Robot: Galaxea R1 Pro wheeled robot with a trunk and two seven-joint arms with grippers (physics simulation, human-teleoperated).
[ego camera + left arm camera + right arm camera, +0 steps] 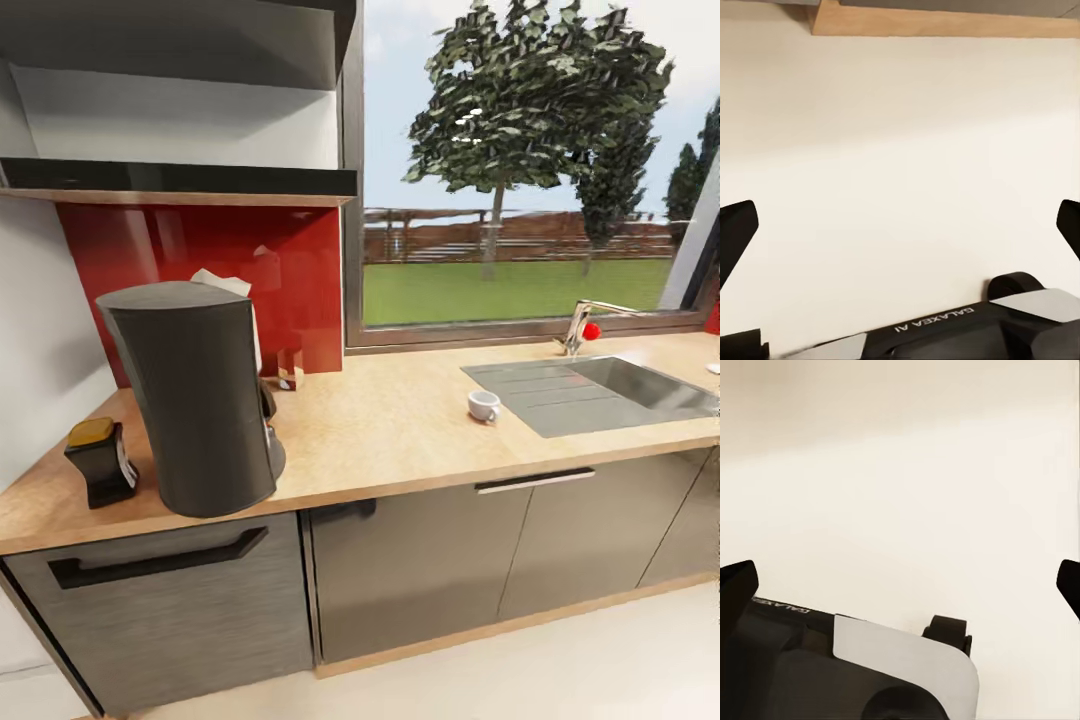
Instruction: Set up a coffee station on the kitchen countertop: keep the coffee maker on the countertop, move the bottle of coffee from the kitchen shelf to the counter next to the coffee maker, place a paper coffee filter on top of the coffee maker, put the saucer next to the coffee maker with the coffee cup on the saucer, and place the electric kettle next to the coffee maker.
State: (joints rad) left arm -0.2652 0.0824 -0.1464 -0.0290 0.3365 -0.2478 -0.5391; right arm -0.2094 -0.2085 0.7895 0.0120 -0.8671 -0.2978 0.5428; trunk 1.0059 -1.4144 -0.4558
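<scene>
Coffee cup (484, 405) sits alone on the tabletop (400, 420) beside the sink (640, 385), well apart from the coffee maker (195, 395). Both pincers (900, 225) (900, 585) hang apart, empty. A clumsy grasp could tip it.

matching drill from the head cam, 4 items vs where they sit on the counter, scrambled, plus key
Things:
1. coffee maker
2. bottle of coffee
3. coffee cup
4. faucet

Places:
A. behind the sink, at the window sill
B. near the front edge of the kitchen countertop, above the drawer with the black handle
C. by the drainboard's corner, handle turned toward the counter's front edge
D. at the counter's wall end, close beside the tall grey machine

Pairs: 1-B, 2-D, 3-C, 4-A
</scene>
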